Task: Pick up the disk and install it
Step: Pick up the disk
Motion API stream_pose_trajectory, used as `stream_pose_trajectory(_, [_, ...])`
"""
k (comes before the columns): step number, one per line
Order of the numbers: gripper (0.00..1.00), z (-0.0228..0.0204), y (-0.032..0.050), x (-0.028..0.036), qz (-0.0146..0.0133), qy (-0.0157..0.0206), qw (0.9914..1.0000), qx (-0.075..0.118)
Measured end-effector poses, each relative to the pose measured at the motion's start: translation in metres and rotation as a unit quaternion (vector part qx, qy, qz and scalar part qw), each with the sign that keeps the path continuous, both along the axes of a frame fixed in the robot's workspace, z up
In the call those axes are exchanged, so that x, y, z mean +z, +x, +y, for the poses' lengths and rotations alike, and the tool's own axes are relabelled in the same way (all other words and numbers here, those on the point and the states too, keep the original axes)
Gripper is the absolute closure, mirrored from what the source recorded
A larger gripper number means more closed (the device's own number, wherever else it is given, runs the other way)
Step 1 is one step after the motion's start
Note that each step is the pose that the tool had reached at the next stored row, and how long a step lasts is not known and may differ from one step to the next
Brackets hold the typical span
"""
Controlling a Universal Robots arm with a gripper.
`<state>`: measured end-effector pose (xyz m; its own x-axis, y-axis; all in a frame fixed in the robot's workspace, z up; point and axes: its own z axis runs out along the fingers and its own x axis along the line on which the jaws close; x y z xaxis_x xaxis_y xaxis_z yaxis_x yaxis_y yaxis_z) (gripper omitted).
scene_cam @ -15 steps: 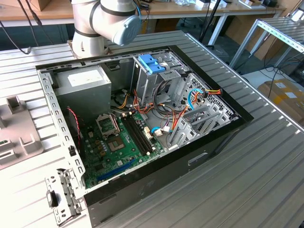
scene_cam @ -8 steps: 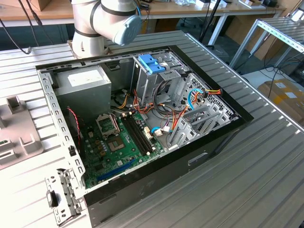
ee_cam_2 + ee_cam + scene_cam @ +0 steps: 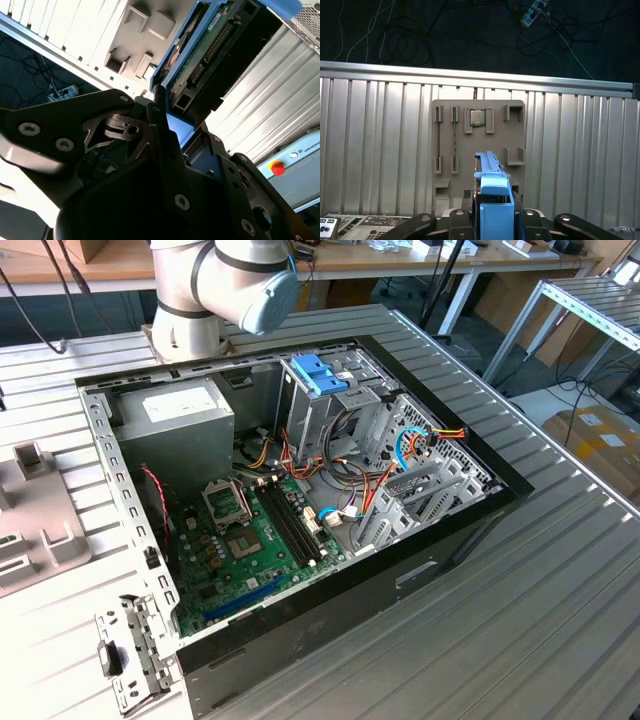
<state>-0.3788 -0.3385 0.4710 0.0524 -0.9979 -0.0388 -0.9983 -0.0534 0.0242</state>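
Clamped between the jaws of the gripper (image 3: 492, 225), the disk (image 3: 491, 192) is seen edge-on in the first wrist view, framed by its light-blue rail. In the second wrist view its green circuit board (image 3: 200, 55) and connectors are shown. Beyond it a grey tray (image 3: 515, 135) is laid on a ribbed metal table (image 3: 380, 150), and a square chip (image 3: 479, 117) is seated in the tray. In the exterior view an open computer case (image 3: 330, 610) is set on the table, with a motherboard (image 3: 225, 540) inside and a blue bracket (image 3: 318, 372) topping its drive cage. The arm (image 3: 225, 285) is mounted beyond it.
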Motion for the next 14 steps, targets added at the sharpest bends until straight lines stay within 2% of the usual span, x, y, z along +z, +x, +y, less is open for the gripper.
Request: stream_pose_trajectory(14, [0.63,-0.0095,0.0265,0.0000,0.0010,0.0000,1.00000,0.000])
